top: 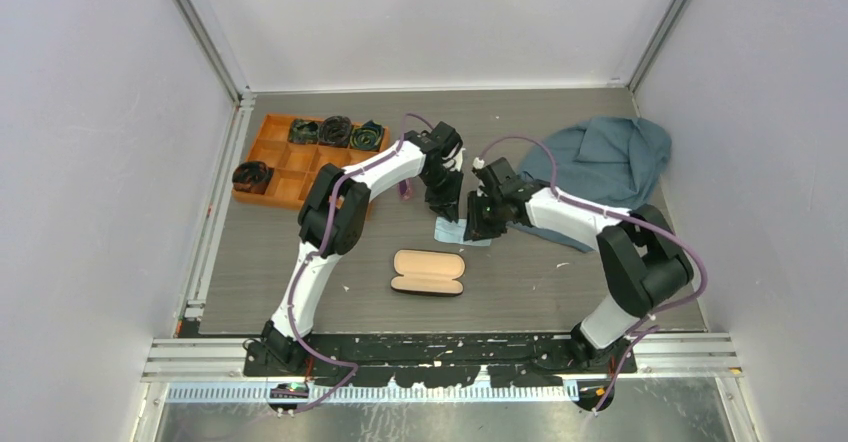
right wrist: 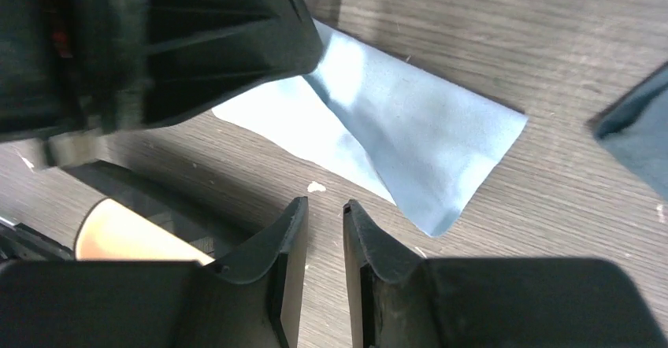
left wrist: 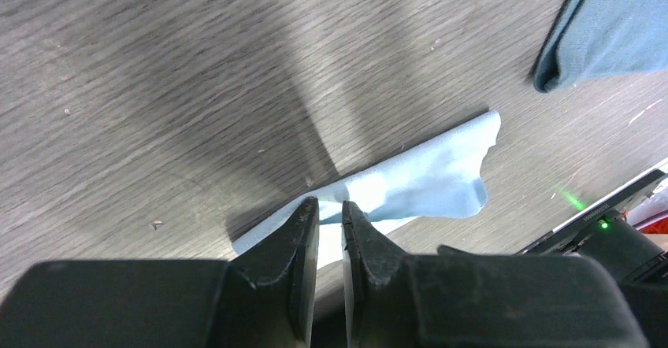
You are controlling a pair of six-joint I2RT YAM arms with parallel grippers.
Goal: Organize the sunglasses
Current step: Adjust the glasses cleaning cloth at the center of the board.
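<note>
While the case (top: 428,272) gapes, the tray (top: 297,165) holds bundles (top: 335,130).

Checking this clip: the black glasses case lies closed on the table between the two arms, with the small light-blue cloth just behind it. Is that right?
Not quite. The glasses case lies open, tan lining up, as the top external view shows. The rest stands: it is on the table between the two arms, with the light-blue cloth just behind it.
</note>
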